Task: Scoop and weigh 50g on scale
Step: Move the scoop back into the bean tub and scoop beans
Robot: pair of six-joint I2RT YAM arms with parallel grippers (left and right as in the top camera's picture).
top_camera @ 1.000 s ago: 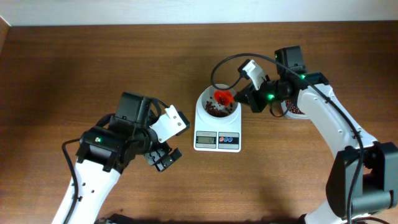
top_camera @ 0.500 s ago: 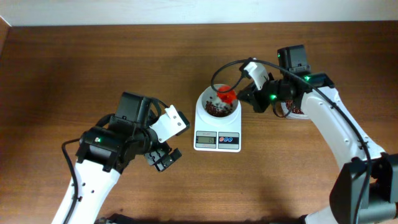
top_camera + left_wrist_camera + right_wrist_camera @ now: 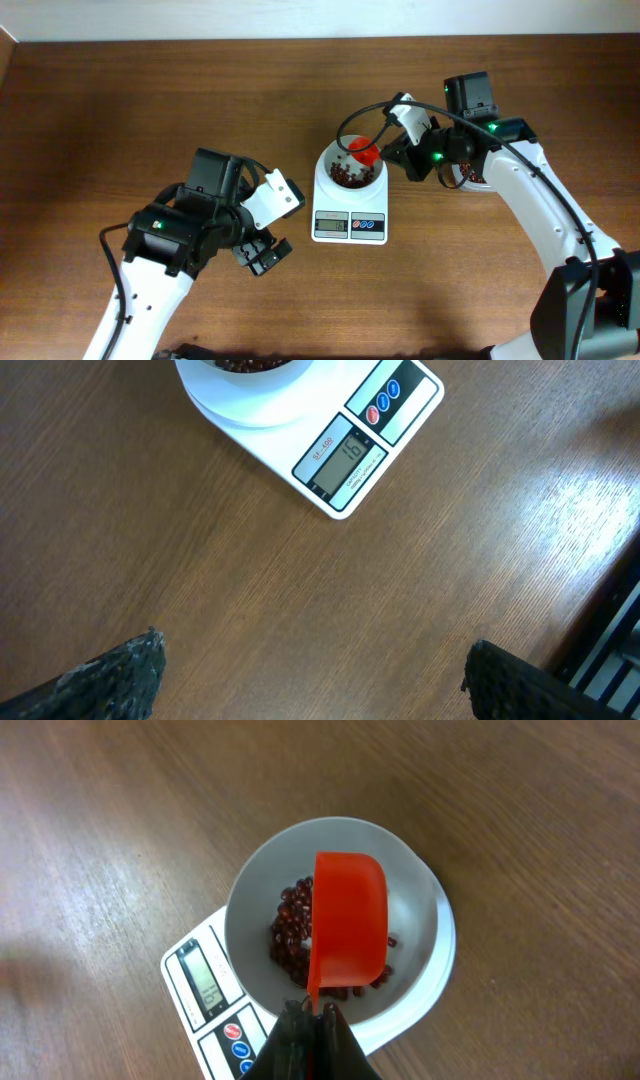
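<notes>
The white scale (image 3: 348,222) stands mid-table with a white bowl (image 3: 331,160) on its platform. Dark red-brown beans (image 3: 290,925) lie in the bowl's bottom. My right gripper (image 3: 312,1012) is shut on the handle of an orange-red scoop (image 3: 350,925), which hangs tipped over the bowl with its outer side toward the camera. In the overhead view the scoop (image 3: 363,150) sits over the bowl's far right part. My left gripper (image 3: 315,665) is open above bare wood, in front of the scale (image 3: 360,445) and left of it, holding nothing.
A container of beans (image 3: 472,178) sits right of the scale, mostly hidden under my right arm. A black cable (image 3: 350,115) loops above the bowl. The table's far edge meets a pale wall at the top.
The right gripper has shifted the scoop slightly toward the bowl's far right rim. The left arm has stayed still.
</notes>
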